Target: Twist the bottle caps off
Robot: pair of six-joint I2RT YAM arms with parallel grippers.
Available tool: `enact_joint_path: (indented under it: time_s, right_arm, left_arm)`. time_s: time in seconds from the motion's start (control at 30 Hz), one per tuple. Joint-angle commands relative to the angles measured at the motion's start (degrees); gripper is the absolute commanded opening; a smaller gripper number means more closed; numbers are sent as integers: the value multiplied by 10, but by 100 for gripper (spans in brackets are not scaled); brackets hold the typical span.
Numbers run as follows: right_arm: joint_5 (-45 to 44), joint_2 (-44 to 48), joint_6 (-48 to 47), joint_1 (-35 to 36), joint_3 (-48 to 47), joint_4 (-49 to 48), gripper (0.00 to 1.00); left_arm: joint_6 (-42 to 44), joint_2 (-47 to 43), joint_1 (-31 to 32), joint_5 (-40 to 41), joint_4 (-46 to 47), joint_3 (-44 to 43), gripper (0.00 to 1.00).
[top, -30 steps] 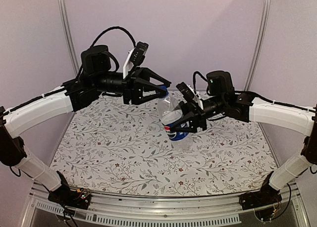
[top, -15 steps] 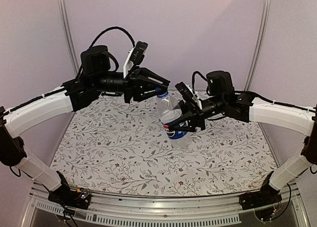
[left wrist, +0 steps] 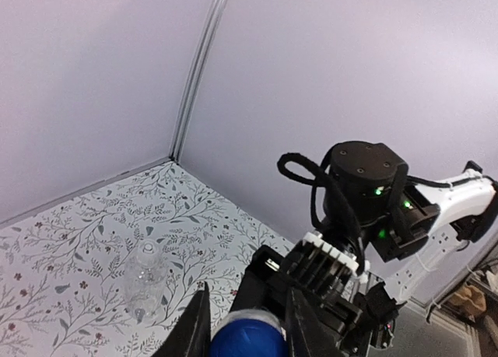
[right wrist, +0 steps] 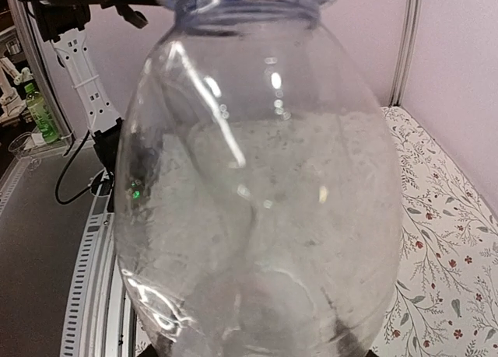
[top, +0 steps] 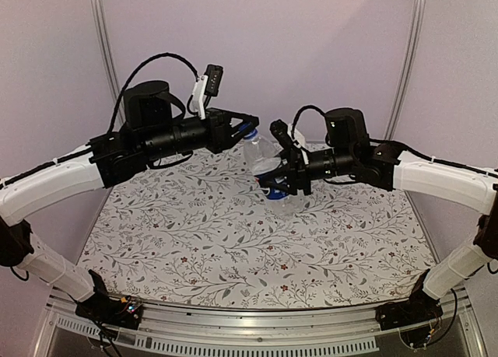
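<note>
**Above a flowered table, two robot arms hold one bottle at cap and body**

Over the middle of the table (top: pixel 179 232), which has a cloth printed with leaves and small flowers, the two arms meet from either side. A plain lilac wall (top: pixel 311 46) rises behind them, with a metal post (top: pixel 409 54) in each back corner.

The labelled bottle (top: pixel 262 151) is clear plastic with a blue band low on its body. It leans rather than standing straight. Its long axis runs from the neck, high and towards the left arm, down to the base, lower and towards the right arm. From the overhead view I cannot tell whether the base touches the cloth.

The left gripper (top: pixel 247 128) reaches in level from the left. Its two fingers (left wrist: pixel 194 330) are closed tightly on the blue cap (left wrist: pixel 247 340), one on each side. The right gripper (top: pixel 278 180) comes in from the right and is clamped around the bottle's body, near the blue band. The jaws are only as far apart as the bottle is wide. The bottle's clear bulge fills the right wrist camera and hides those fingers.

The plain bottle (left wrist: pixel 145 283) is small and unlabelled. It stands upright on the cloth, well apart from both grippers. Its top is too small to make out.
</note>
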State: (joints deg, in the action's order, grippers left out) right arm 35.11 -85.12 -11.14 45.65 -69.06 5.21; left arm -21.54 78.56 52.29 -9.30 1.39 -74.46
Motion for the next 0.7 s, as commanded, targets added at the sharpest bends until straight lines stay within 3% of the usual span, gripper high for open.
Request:
enact_joint_path:
  time_s: [0.0,0.17,0.3,0.4,0.67]
  right_arm:
    - [-64,7,23,-6,-16,10,43]
    - [-56,10,20,-6,-9,9,43]
    - [-35,14,15,-6,-4,8,43]
    - [-10,16,11,-6,-2,8,43]
    - [111,20,-6,-6,-1,12,43]
  left_arm:
    - [-57,-3,14,152,-65,-26,19]
    - [-50,1,15,148,-68,-39,29]
    - [-14,-10,9,103,-37,-35,48]
    - [7,-16,-7,36,-24,-33,63]
    - [85,-20,-53,-192,16,-28,83]
